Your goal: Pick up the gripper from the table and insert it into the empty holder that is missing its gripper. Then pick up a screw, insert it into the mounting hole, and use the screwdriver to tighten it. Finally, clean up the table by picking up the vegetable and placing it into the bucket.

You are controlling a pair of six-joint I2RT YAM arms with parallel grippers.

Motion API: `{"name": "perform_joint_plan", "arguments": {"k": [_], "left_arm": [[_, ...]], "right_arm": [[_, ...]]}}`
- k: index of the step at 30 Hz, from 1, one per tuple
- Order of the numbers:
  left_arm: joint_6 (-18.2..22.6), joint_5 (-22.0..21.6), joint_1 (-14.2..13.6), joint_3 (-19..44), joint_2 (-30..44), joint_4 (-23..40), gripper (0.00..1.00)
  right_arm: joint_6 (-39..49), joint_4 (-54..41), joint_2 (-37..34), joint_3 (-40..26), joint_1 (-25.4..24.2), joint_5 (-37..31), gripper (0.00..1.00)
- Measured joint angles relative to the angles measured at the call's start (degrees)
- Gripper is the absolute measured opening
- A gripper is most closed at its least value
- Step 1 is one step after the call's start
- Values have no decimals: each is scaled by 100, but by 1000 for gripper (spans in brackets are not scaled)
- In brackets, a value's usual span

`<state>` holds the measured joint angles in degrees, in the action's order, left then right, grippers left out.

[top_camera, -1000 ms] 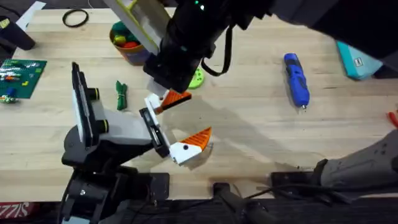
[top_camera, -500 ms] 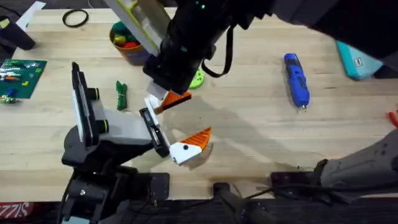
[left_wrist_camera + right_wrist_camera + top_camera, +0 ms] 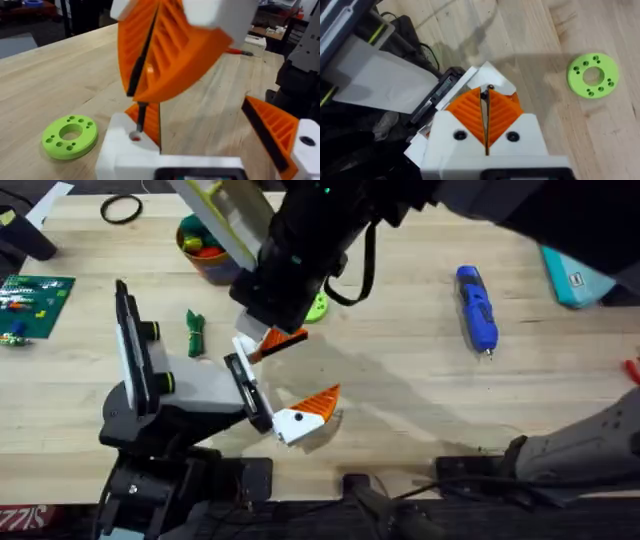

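Looks like a robotics lab or workshop: pale wooden counter (image 3: 420,370), green circuit board (image 3: 30,302) at its far left edge, blue screwdriver (image 3: 477,308), coil of black cable (image 3: 121,209), lime-green drilled disc (image 3: 69,135), dark equipment and clutter beyond the counter in the left wrist view.

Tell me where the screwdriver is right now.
In the overhead view the screwdriver lies flat on the table's right side, beside no gripper, with the teal case farther right.

the overhead camera looks down on the whole table (image 3: 400,380). both wrist cameras sit very close, facing orange fingers. both wrist views share the lime-green round dish (image 3: 69,136) (image 3: 593,75).
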<state>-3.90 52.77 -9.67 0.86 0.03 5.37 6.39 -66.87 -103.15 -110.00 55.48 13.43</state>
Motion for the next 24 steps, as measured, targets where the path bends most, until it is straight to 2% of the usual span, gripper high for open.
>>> {"name": "perform_joint_plan", "arguments": {"k": [24], "left_arm": [[-46,0,0,0,2,2,986]], "right_arm": [[-2,44,-223,0,0,44,4]]}}
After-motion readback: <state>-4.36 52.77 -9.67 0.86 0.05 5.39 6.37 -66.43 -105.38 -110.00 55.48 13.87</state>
